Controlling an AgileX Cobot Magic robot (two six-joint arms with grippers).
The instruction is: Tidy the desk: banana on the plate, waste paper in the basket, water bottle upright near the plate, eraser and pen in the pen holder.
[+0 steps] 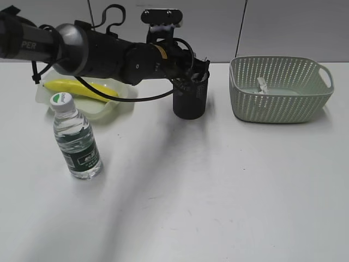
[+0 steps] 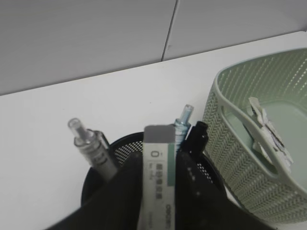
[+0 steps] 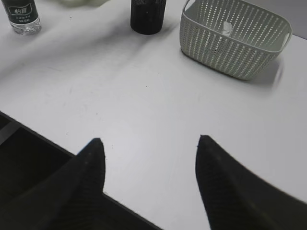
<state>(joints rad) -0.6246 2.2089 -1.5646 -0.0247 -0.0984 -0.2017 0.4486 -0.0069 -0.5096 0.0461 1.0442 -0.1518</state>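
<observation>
My left gripper (image 1: pixel 197 68) reaches across to the black mesh pen holder (image 1: pixel 190 101) and is shut on the eraser (image 2: pixel 160 163), a white block in a printed sleeve held upright just above the holder's rim (image 2: pixel 124 146). A clear pen (image 2: pixel 93 148) and two others stand in the cup. The banana (image 1: pixel 76 87) lies on the pale green plate (image 1: pixel 114 106). In front of the plate stands the water bottle (image 1: pixel 76 139), upright. The waste paper (image 1: pixel 262 85) rests inside the basket (image 1: pixel 281 90). My right gripper (image 3: pixel 148 143) hangs open and empty over the desk's near edge.
The left arm stretches over the plate and casts a long shadow down the white desk (image 1: pixel 218 191). The basket's wall (image 2: pixel 240 158) stands close to the right of the pen holder. A dark drop shows past the desk edge (image 3: pixel 29 158).
</observation>
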